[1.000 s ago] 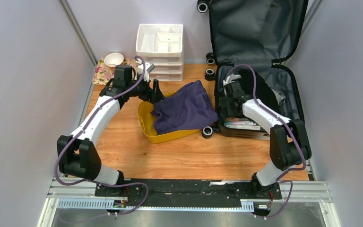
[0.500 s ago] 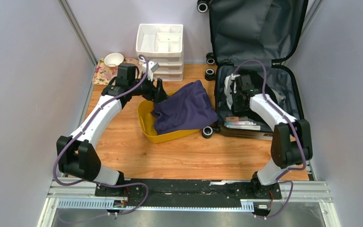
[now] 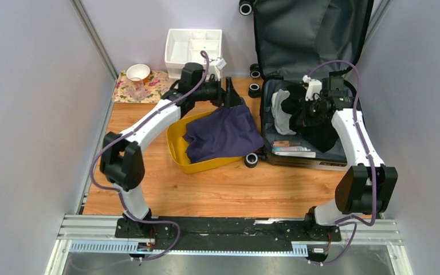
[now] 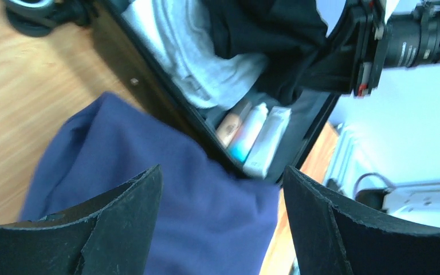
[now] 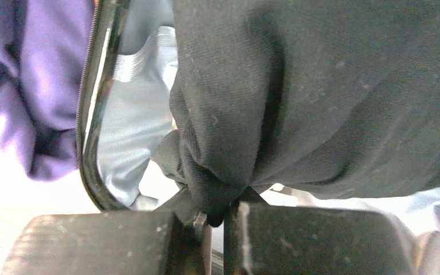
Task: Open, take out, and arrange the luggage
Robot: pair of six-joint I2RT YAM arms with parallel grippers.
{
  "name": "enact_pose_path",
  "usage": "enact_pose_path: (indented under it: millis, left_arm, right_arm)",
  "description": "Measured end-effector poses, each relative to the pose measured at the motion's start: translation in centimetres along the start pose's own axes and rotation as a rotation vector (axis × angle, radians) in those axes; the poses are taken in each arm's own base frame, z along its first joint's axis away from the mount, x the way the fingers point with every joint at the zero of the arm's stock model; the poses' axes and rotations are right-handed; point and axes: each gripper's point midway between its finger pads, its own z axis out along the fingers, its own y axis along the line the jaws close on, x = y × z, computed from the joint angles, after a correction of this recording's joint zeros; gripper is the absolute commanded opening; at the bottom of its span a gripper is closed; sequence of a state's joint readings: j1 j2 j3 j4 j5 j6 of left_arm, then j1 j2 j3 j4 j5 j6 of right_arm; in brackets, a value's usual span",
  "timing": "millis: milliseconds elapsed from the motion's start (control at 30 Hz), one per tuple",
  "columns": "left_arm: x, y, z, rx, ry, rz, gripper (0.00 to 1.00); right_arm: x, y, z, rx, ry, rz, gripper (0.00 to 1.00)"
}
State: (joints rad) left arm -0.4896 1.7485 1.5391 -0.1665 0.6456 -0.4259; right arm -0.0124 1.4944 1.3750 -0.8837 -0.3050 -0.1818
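Note:
The luggage (image 3: 309, 34) lies open at the right, its lid leaning on the back wall and dark grey lining showing. My right gripper (image 3: 294, 110) is over its lower half, shut on a black garment (image 3: 321, 134) that hangs from it; in the right wrist view the cloth (image 5: 332, 97) is pinched in the gripper (image 5: 217, 220). My left gripper (image 3: 233, 94) hovers open above the far edge of a purple cloth (image 3: 223, 134), empty. In the left wrist view the gripper (image 4: 223, 189) frames that cloth (image 4: 149, 200).
The purple cloth is draped over a yellow bin (image 3: 177, 150). A pale grey garment (image 4: 200, 63) and toiletry tubes (image 4: 258, 137) lie in the suitcase. A white drawer organizer (image 3: 193, 46) stands at the back; a white bowl (image 3: 138, 71) sits on a floral mat.
My right gripper shut on the black garment and lifted it up and back. My left arm swung right, from the bin's left side to above the purple cloth near the suitcase.

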Motion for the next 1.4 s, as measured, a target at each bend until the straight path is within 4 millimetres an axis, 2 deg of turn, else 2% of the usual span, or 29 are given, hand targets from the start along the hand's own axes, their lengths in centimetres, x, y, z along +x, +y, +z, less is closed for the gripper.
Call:
enact_pose_path:
  millis: [167,300,500,767,1133,1233,1400]
  left_arm:
    - [0.9,-1.5,5.7,0.083,0.008,-0.2,0.85]
    - [1.7,-3.1,8.7,0.137,-0.002,-0.364,0.85]
    - [2.5,-4.4,11.9,0.156,-0.037,-0.538,0.85]
    - [2.4,-4.9,15.6,0.125,-0.106,-0.636,0.86]
    - [6.0,-5.5,18.7,0.1,-0.075,-0.69,0.86]
    - [5.9,-5.9,19.0,0.113,-0.086,-0.677,0.87]
    - [4.6,-6.7,18.8,0.169,-0.136,-0.644,0.87]
  right_arm:
    - [0.5,1.3,-0.1,-0.112,0.016,0.012,0.0]
    - [0.7,2.3,0.0,-0.173,0.026,0.016,0.0]
    - [1.0,2.9,0.2,-0.213,0.039,0.025,0.0]
    - [1.7,3.2,0.4,-0.236,0.053,0.015,0.0]
    - [2.8,3.7,0.0,-0.267,0.085,-0.011,0.0]
    - [2.9,3.9,-0.1,-0.281,0.088,-0.014,0.0]
    - [3.2,4.3,-0.1,-0.304,0.093,-0.008,0.0]
